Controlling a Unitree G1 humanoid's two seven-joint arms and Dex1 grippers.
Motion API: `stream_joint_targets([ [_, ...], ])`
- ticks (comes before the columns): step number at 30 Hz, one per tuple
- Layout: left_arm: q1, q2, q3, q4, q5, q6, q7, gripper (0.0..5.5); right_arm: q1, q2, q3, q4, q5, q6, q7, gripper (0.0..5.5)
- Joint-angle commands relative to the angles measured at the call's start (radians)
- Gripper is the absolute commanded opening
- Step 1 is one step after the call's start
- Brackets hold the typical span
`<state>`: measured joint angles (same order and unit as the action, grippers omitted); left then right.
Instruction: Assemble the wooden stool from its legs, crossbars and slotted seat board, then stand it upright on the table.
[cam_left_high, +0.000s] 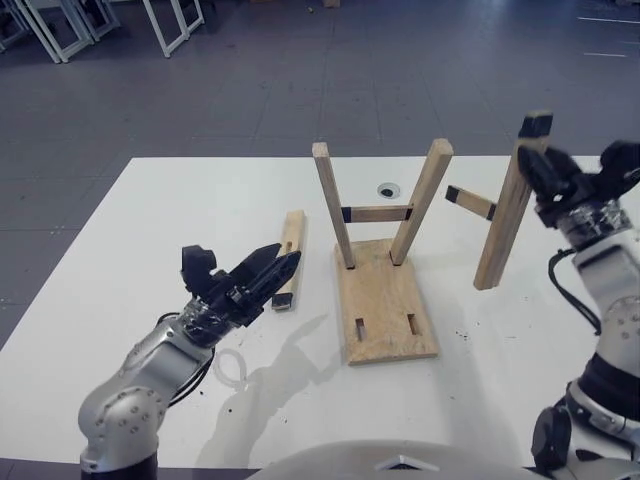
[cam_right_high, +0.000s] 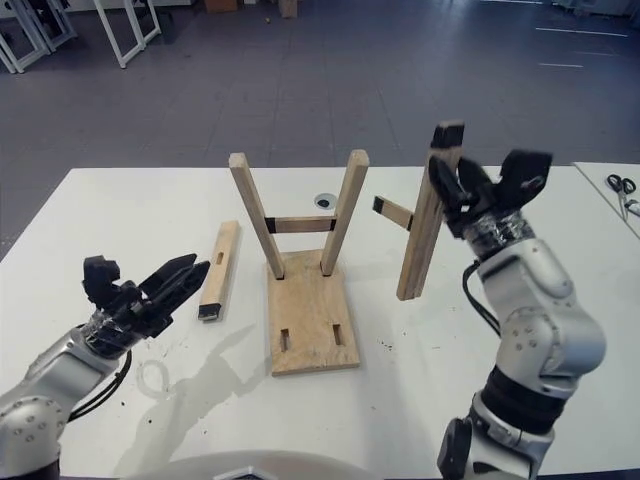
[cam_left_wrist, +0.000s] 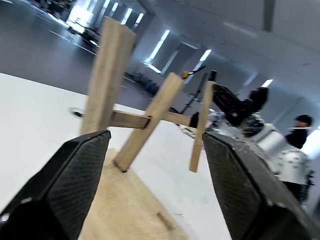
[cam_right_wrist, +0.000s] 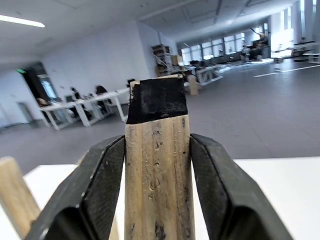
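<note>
The seat board lies flat on the white table. Two legs stand in its far slots, one on the robot's left and one on its right. They lean apart toward their tops, and a crossbar joins them. The two near slots have nothing in them. A loose leg lies flat on the table just left of the board, its dark end toward the robot.

The right gripper is closed around the upper part of another leg, which it holds tilted to the right of the board. A short crossbar piece with a dark tip sticks out of this leg toward the board. Whether the leg's lower end touches the table, I cannot tell. The right wrist view adds the close detail: both fingers press flat on the two sides of the wood, and the leg's black tip rises above them.

The left gripper hangs above the table near the dark end of the loose leg. From the head its fingers look only a little apart, but the left wrist view shows them spread wide with nothing between them — the standing legs and the seat board appear through the gap.

The right eye view also takes in scissors on a neighbouring table. A clear ring lies on the table near the left arm, and there is a round hole in the table behind the stool.
</note>
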<state>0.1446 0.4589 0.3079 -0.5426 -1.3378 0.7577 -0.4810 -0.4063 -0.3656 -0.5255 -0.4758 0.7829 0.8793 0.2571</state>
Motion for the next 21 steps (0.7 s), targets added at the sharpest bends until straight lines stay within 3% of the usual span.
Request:
stream_joint_targets([
  [1, -0.087, 0.077, 0.003, 0.024, -0.180, 0.071, 0.043, 3.39, -0.024, -0.070, -0.012, -0.012, 0.113, 0.046, 0.035, 2.03],
  [4, -0.088, 0.074, -0.017, 0.022, -0.190, 0.064, 0.088, 3.39, -0.001, -0.081, 0.019, -0.011, 0.125, 0.051, 0.011, 2.03],
  [13, -0.070, 0.035, -0.055, -0.002, -0.179, 0.025, 0.168, 3.39, 0.063, -0.128, 0.206, 0.077, -0.114, -0.030, -0.023, 2.03],
  [21, -0.048, -0.009, -0.096, -0.032, -0.185, -0.009, 0.221, 3.39, -0.060, -0.060, 0.386, 0.420, -0.357, -0.295, 0.018, 2.03],
])
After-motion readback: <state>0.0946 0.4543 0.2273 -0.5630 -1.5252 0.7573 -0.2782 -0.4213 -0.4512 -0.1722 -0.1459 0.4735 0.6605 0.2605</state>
